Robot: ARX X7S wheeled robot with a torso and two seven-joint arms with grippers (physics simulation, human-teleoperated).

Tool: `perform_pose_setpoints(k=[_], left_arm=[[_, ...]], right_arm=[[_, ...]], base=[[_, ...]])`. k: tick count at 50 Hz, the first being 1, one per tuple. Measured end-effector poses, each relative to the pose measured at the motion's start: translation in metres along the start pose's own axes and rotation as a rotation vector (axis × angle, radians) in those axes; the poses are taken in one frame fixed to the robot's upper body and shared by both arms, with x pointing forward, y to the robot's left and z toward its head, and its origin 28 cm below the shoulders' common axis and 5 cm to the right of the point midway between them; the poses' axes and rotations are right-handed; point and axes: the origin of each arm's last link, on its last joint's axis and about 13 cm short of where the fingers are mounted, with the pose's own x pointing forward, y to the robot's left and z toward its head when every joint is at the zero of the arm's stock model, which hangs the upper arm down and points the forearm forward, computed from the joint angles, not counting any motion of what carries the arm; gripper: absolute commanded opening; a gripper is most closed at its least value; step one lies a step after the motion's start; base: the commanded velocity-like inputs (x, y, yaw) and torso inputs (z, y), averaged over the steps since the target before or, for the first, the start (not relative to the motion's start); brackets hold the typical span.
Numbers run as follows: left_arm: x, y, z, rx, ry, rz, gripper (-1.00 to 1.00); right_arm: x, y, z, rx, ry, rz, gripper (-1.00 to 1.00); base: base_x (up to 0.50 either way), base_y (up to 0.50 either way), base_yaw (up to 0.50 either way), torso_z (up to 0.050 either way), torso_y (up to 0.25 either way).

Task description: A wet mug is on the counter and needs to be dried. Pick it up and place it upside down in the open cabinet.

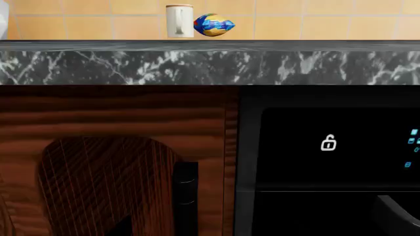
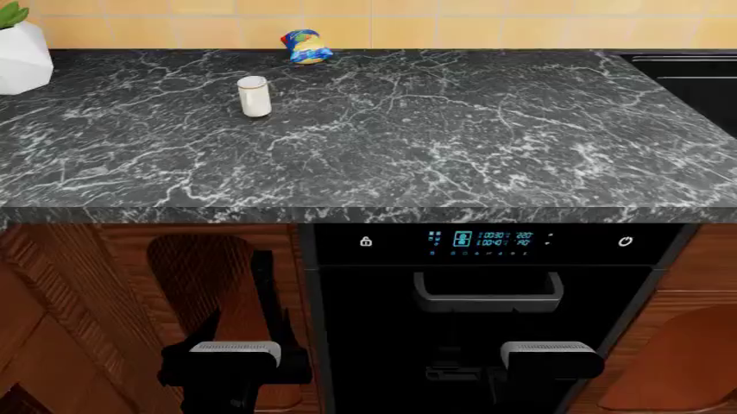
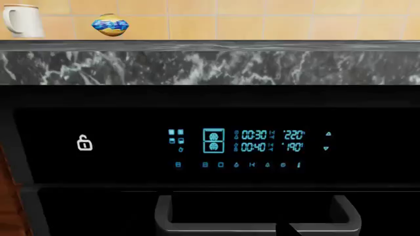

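The cream-white mug (image 2: 254, 96) stands upright on the black marble counter (image 2: 437, 129), left of centre and towards the back. It also shows in the left wrist view (image 1: 179, 20) and in the right wrist view (image 3: 23, 21). My left gripper (image 2: 234, 366) and right gripper (image 2: 551, 362) hang low in front of the lower cabinets, well below and short of the counter's front edge (image 1: 210, 64). Their fingers show only in part, and nothing is seen in them. No open cabinet is in view.
A blue-and-yellow snack bag (image 2: 305, 46) lies behind the mug at the tiled wall. A white faceted plant pot (image 2: 17, 56) stands at the far left. Below the counter are a black oven with a lit display (image 3: 236, 142), its handle (image 2: 488, 291) and a closed wooden door (image 1: 111, 162).
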Motion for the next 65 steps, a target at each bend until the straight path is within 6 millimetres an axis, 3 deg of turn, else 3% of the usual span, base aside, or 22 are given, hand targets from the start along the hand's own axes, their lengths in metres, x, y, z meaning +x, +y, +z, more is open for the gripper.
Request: perform_pose_setpoints(k=[36,65], left_arm=[[-0.003,-0.0013,0.0065,-0.056,0.014,-0.047,1.0],[-0.0049,-0.0013,0.0056,-0.11,0.052,-0.045,1.0]], right_arm=[[-0.0034,-0.0014,0.0011,-0.024,0.025,-0.063,1.0],[-0.006,0.0009,0.0,-0.04,0.046,-0.053,1.0]], base=[[0.0,0.0,0.0,0.05,0.024],[0.0,0.48,0.0,0.0,0.0]])
